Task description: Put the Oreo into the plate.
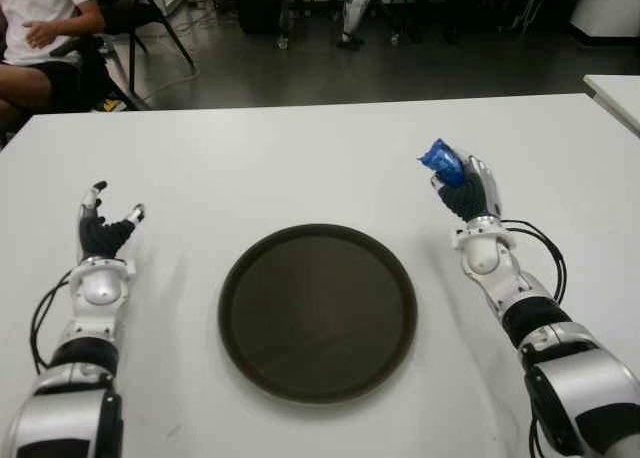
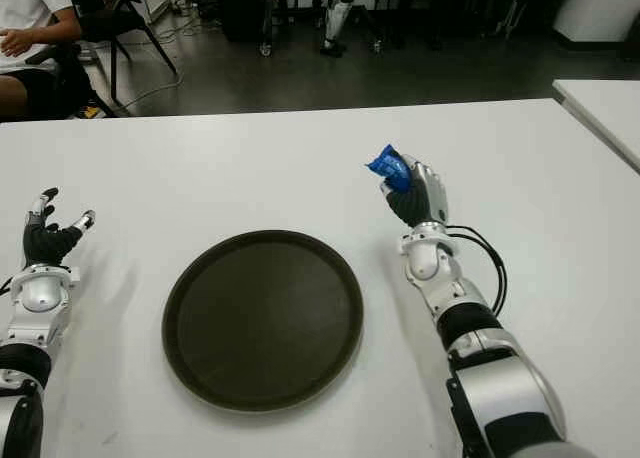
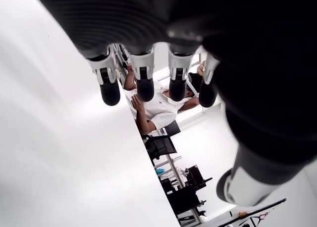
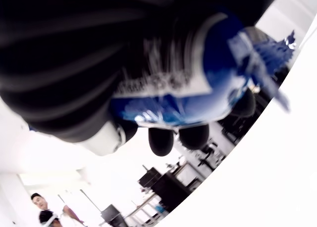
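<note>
Oreo (image 1: pixel 441 163) pack, blue, gripped in right hand (image 1: pixel 464 190), held above table (image 1: pixel 300 158) right of plate (image 1: pixel 318 311), clear of its rim. Transport step: next swing it leftward over the plate centre, then release. Left hand (image 1: pixel 101 228) left of plate, fingers spread, empty.

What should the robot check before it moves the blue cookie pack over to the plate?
1. Oreo pack held in the right robot hand: ok, fingers wrapped around it.
2. Pack lifted off the table: ok.
3. Plate empty and ready: ok.
4. Path from the right robot hand to the plate free: ok, only bare table between.
5. Left robot hand out of the way: ok, open, left of the plate.
6. Pack over the plate: not ok, it is off to the right.
</note>
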### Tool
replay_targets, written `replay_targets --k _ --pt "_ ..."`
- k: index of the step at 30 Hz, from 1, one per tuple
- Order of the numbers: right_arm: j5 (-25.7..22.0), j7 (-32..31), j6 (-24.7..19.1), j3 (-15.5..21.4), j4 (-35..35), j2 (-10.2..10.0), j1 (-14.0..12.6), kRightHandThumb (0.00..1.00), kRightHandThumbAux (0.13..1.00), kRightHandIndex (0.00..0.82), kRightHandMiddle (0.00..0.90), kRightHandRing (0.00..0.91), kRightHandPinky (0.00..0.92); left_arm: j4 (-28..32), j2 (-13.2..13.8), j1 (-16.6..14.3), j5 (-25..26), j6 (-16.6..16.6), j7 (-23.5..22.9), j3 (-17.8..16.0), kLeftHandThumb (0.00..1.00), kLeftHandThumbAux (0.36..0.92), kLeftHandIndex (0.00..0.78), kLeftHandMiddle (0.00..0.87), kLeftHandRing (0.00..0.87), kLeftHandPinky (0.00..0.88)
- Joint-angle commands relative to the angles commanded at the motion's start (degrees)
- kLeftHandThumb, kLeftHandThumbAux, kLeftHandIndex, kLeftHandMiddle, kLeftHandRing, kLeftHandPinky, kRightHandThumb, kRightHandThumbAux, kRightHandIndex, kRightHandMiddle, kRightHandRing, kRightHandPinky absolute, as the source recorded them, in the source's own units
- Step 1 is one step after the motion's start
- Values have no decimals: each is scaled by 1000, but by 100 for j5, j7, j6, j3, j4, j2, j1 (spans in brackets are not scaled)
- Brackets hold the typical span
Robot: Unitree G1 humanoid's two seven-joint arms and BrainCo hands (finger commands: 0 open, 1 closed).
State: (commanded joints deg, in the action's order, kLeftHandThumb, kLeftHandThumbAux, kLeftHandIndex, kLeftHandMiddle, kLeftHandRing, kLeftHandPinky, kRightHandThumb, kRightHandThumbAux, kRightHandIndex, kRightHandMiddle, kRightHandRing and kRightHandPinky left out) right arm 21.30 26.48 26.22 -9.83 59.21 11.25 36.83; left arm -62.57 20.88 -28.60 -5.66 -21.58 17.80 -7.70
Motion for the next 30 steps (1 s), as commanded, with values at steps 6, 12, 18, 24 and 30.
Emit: replay_targets --k 6,12,18,24,30 --pt "-146 -279 211 8 -89 -103 -56 704 715 442 839 850 847 22 14 18 0 -32 -41 5 0 720 6 1 0 0" --pt "-165 -366 317 -40 -211 -217 -109 707 714 442 836 846 847 -10 7 11 4 -51 -79 12 0 717 13 9 11 1" --pt "-128 -355 354 -97 -390 -387 -182 709 714 442 833 845 850 -1 -6 7 -6 -61 -81 25 0 709 13 4 5 0" --pt "-126 -472 248 -118 -610 -468 -288 707 713 443 829 843 845 -7 -6 -2 -13 -12 -57 27 0 703 6 0 0 0" --pt "-82 -581 116 -163 -694 -543 -361 704 714 442 819 832 829 18 11 27 -35 -35 -55 36 0 703 5 0 0 0"
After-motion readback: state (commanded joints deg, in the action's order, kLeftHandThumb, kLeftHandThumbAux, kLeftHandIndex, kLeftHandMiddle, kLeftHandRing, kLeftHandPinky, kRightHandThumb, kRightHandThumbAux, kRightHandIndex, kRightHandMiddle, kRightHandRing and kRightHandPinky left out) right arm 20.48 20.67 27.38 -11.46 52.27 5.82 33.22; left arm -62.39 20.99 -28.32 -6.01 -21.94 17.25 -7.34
